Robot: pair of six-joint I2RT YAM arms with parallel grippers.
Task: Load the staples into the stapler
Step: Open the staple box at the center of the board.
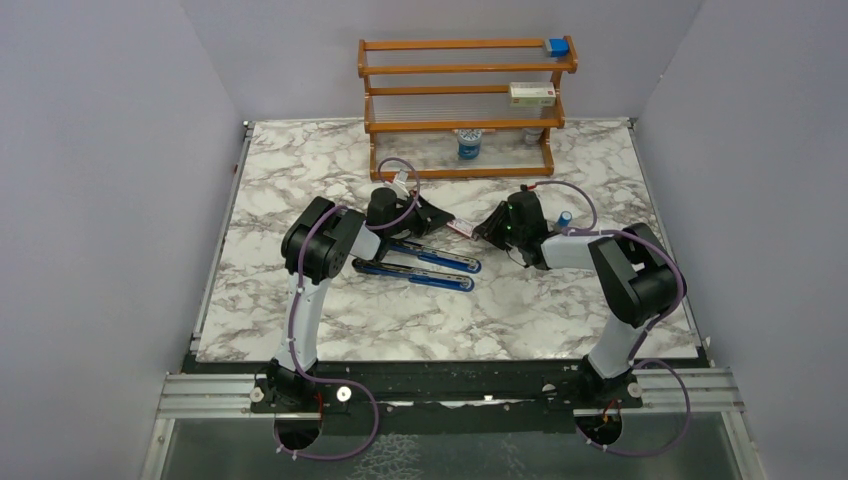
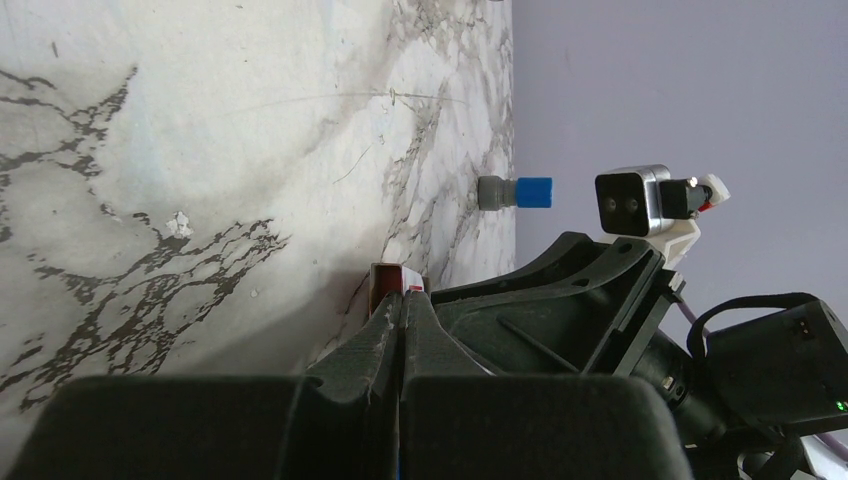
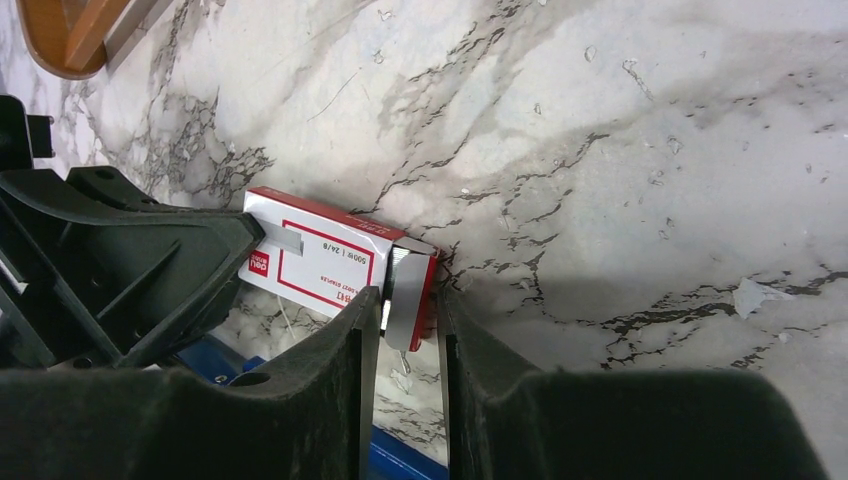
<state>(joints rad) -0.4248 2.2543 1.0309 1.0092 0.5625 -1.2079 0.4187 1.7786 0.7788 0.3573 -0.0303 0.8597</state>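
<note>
The blue stapler (image 1: 415, 262) lies opened on the marble table, its two arms spread, just in front of both grippers. A slice of it shows in the right wrist view (image 3: 215, 355). My left gripper (image 1: 440, 218) is shut on one end of a small red-and-white staple box (image 2: 390, 278). My right gripper (image 1: 490, 228) is at the box's other end. Its fingers (image 3: 405, 300) stand narrowly apart on either side of the box's open grey end flap (image 3: 405, 290). The box (image 3: 330, 262) is held between the two grippers (image 1: 460, 228). No staple strips show clearly.
A wooden rack (image 1: 465, 100) stands at the back, holding a blue block (image 1: 557, 46), a flat box (image 1: 532, 94) and a jar (image 1: 469, 145). A small blue cylinder (image 1: 565, 218) lies by the right arm and also shows in the left wrist view (image 2: 515, 192).
</note>
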